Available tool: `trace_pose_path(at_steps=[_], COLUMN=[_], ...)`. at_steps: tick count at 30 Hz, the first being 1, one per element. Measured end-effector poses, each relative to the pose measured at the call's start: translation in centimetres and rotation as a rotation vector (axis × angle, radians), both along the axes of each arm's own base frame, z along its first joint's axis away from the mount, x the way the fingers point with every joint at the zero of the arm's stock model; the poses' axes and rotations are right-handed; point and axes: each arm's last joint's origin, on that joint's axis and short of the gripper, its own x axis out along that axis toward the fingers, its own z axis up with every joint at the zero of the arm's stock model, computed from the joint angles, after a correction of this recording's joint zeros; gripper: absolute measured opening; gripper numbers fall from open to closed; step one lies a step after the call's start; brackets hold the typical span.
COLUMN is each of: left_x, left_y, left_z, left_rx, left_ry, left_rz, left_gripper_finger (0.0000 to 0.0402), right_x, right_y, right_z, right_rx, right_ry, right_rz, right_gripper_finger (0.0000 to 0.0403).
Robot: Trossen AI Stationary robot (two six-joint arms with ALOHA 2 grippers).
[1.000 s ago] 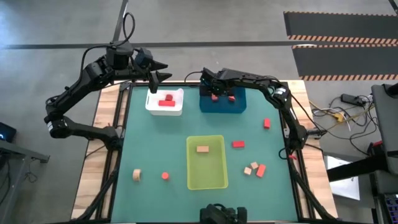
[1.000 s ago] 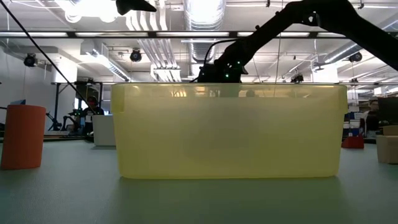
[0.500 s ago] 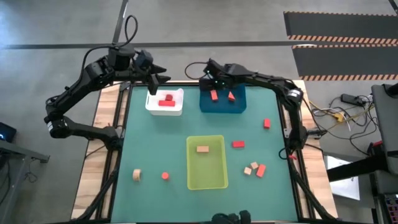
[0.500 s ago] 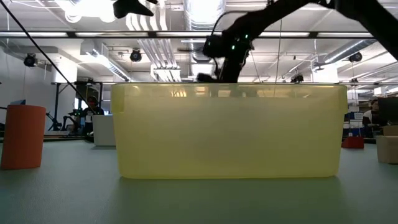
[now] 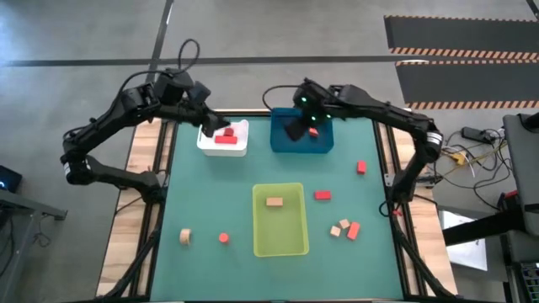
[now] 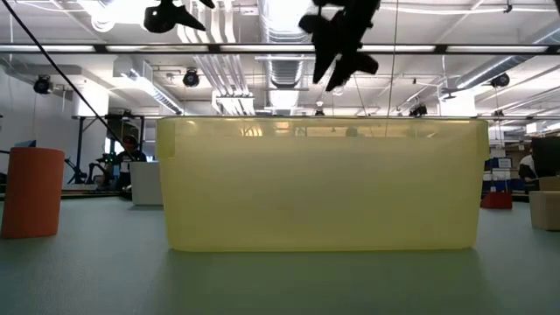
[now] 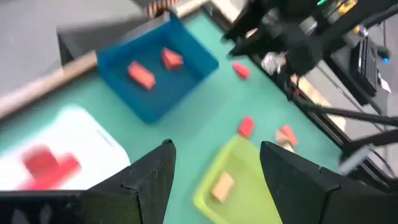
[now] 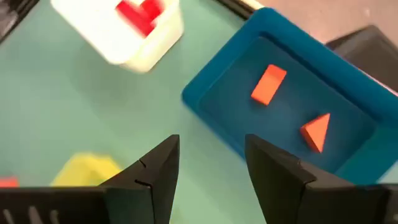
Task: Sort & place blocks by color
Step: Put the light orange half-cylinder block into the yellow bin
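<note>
- Your right claw (image 5: 295, 128) hangs above the blue bin (image 5: 280, 143) at the far side of the counter (image 5: 210, 194), fingers parted and holding nothing; its wrist view shows an orange bar (image 8: 268, 84) and an orange wedge (image 8: 317, 132) lying apart on the bin floor.
- Your left claw (image 5: 210, 126) hovers over the far-left edge of the white bin (image 5: 206, 145), spread wide and empty; deep red blocks (image 5: 224, 135) sit inside that bin.
- The yellow-green bin (image 5: 282, 240) in the middle holds one tan block (image 5: 274, 201).
- Loose blocks left on the counter: a red one (image 5: 361, 167) by the right edge, another red one (image 5: 322, 194) just right of the yellow-green bin, a cluster of two tan pieces and an orange bar (image 5: 352, 230) toward the near right, and a tan block (image 5: 184, 237) with a small red one (image 5: 223, 237) at the near left.
- The relation that matters: most strays lie on the right half, toward you from the right claw, so that arm is the nearer one.
- The closest stray is the red block by the right edge; judged from above, it looks slightly longer along the near-far direction, so expect to turn the wrist to close across its short side.
</note>
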Motion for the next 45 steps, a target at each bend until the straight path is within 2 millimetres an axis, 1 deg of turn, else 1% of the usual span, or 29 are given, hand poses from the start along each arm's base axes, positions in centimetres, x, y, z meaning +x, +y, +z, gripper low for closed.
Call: trace_pose_path(at_steps=[2,5,9,13,18,23,30,34,40,45], left_x=[0.1,-0.2,-0.7,-0.6,0.1,0.2,-0.6,-0.9,-1.9,-2.3], left_y=[-0.6,-1.7,-3.5,-5.3,-8.1,-11.6,-15.9,-17.7,-19.4,-19.9], left_z=[-0.4,-1.2,-2.3,-3.5,-5.9,-9.2,-13.1,-15.0,-17.8,-20.3], left_rx=[-0.082,-0.203,-0.35,-0.461,-0.573,-0.654,-0.728,-0.736,-0.754,-0.754], left_ry=[0.034,0.114,0.257,0.362,0.475,0.64,0.813,0.865,0.906,0.921], left_rz=[0.017,0.041,0.075,0.13,0.156,0.203,0.277,0.291,0.372,0.402], left_gripper_finger=[0.0219,0.0219,0.0219,0.0219,0.0219,0.0219,0.0219,0.0219,0.0219,0.0219], right_x=[-0.7,-1.4,-2.1,-2.8,-3.9,-5.0,-6.1,-6.4,-6.6,-6.6], right_y=[1.4,2.9,4.2,5.2,6.4,7.4,8.0,8.1,8.1,8.1], right_z=[0.8,1.9,3.0,3.9,4.8,5.5,6.0,6.2,6.1,6.1], right_rx=[-0.009,-0.03,-0.049,-0.065,-0.076,-0.087,-0.094,-0.097,-0.094,-0.094], right_ry=[0.011,0.008,-0.026,-0.052,-0.058,-0.054,-0.068,-0.073,-0.052,-0.049], right_rz=[0.049,0.104,0.137,0.172,0.212,0.254,0.27,0.273,0.279,0.281], right_gripper_finger=[0.0169,0.0166,0.0166,0.0167,0.0164,0.0164,0.0164,0.0163,0.0158,0.0153])
